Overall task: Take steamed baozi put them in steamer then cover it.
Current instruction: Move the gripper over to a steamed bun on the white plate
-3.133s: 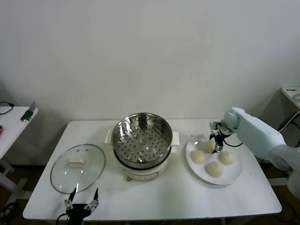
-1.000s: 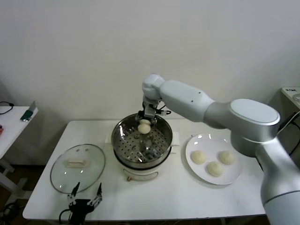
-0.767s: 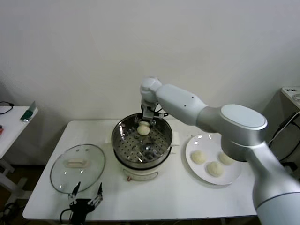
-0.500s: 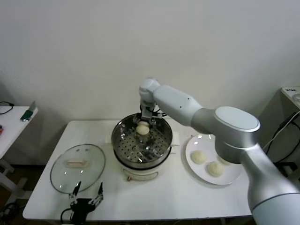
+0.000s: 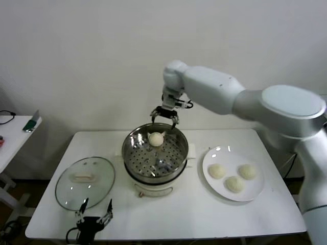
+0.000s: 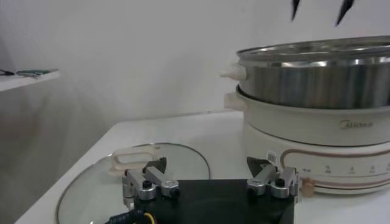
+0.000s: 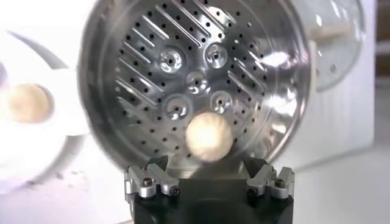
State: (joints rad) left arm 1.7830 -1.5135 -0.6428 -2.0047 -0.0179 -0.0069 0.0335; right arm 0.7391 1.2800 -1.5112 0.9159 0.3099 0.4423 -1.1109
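Observation:
One steamed baozi (image 5: 155, 138) lies on the perforated bottom at the far side of the steamer (image 5: 139, 170); it also shows in the right wrist view (image 7: 208, 137). My right gripper (image 5: 164, 117) is open and empty just above the steamer's far rim, over that bun. Three baozi (image 5: 215, 171) lie on the white plate (image 5: 256, 192) to the right. The cover (image 5: 85, 182), a glass lid with a cream handle, lies flat on the table left of the steamer. My left gripper (image 5: 93, 218) is open and empty at the table's front edge, near the cover (image 6: 97, 195).
The steamer (image 6: 317, 79) stands at mid-table on its cream pot base (image 6: 304, 137). A side table (image 5: 13, 127) with a green object stands far left. A white wall is behind the table.
My right gripper carried a baozi from the plate to the steamer, let it go on the perforated bottom, opened and rose above the far rim. The left gripper barely moved.

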